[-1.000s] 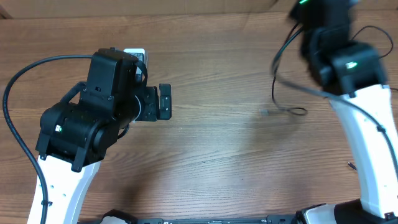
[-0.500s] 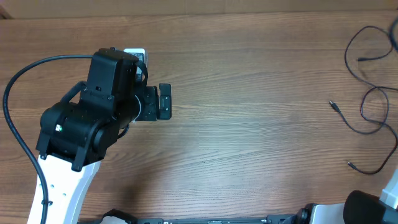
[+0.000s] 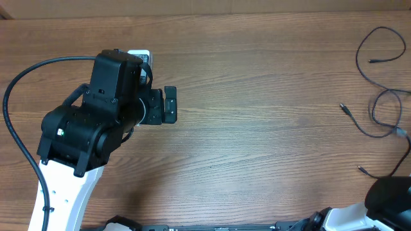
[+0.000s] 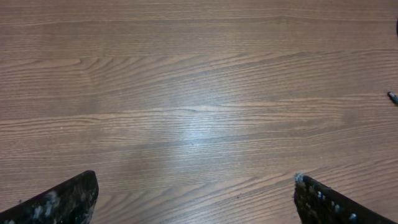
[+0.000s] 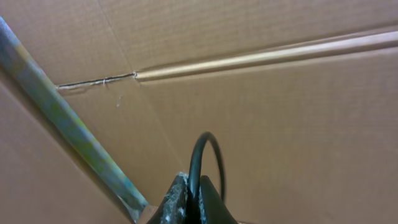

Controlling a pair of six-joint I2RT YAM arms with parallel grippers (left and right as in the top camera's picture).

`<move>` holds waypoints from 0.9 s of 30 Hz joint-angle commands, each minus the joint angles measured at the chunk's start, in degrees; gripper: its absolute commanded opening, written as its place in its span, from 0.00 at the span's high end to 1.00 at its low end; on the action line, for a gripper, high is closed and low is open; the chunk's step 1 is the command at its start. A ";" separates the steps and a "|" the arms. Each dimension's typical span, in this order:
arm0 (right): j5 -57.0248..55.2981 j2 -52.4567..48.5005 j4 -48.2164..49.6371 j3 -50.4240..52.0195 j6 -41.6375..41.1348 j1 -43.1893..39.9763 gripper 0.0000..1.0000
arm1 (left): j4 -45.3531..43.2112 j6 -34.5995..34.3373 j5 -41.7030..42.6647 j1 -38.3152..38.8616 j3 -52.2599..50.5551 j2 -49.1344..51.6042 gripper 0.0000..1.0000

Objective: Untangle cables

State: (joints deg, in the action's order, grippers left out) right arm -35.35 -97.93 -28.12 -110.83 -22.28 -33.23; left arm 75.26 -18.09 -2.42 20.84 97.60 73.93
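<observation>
The cables (image 3: 376, 109) lie in loose thin black loops at the table's right edge, with small plug ends (image 3: 345, 108) pointing left. In the right wrist view my right gripper (image 5: 196, 200) is shut on a black cable (image 5: 200, 158) that arches up from between its fingers, with a cardboard wall behind it. From overhead only a black and white part of the right arm (image 3: 392, 192) shows, in the bottom right corner. My left gripper (image 3: 171, 104) hovers open over bare wood far to the left. In its wrist view the left gripper (image 4: 194, 186) holds nothing, and one plug tip (image 4: 392, 96) peeks in at the right edge.
A small white object (image 3: 138, 54) sits behind the left arm. The left arm's thick black cable (image 3: 19, 83) arcs over the table's left side. A cardboard wall (image 5: 267, 112) and a taped pole (image 5: 56, 118) stand close in front of the right wrist.
The right arm swung from the upper right down to the bottom right corner. The cable it carried is still in its shut gripper. The left arm has not moved.
</observation>
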 commanded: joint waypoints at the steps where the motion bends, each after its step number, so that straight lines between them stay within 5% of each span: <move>1: 0.37 -1.16 -0.11 -0.07 -0.66 0.00 0.96 | -0.09 -0.15 -0.37 -0.24 1.18 -0.09 0.00; 9: 0.81 -3.28 -5.60 -0.07 -0.68 -0.28 0.96 | -0.09 -0.15 -0.37 -0.24 1.18 -0.09 0.00; 12: 7.04 -4.76 -8.61 0.00 -0.68 -0.26 0.31 | -0.09 -0.15 -0.35 -0.24 1.18 -0.09 0.00; 13: 9.62 -4.96 -9.11 0.00 -0.66 -0.26 0.00 | -0.09 -0.15 -0.37 -0.24 1.18 -0.09 0.00; 19: 14.47 -4.96 -11.32 0.00 -0.63 -0.26 0.00 | -0.09 -0.15 -0.37 -0.24 1.18 -0.09 0.00; 27: 45.33 -4.96 -20.41 0.00 -0.44 0.04 0.00 | -0.09 -0.15 -0.37 -0.24 1.18 -0.09 0.00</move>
State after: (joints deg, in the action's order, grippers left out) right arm -2.42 -103.39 -46.46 -110.83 -22.70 -33.34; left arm 75.29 -18.09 -2.42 20.84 97.60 73.93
